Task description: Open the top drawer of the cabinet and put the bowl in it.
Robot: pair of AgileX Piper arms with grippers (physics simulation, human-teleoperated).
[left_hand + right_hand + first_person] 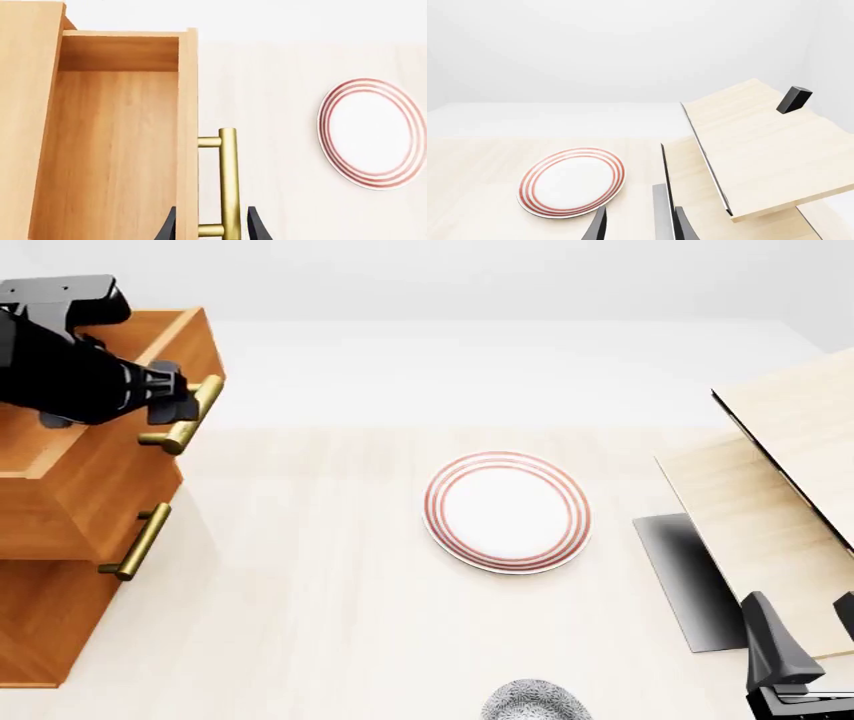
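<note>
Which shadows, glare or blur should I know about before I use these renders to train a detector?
Front view: sharp, evenly lit; the dark patch beside the pale furniture is a solid panel, not a shadow, and the bowl is cropped at the bottom edge. Left wrist view: the brass handle has a soft sheen, no glare. Right wrist view: the plate is crisp against a washed-out white background.
</note>
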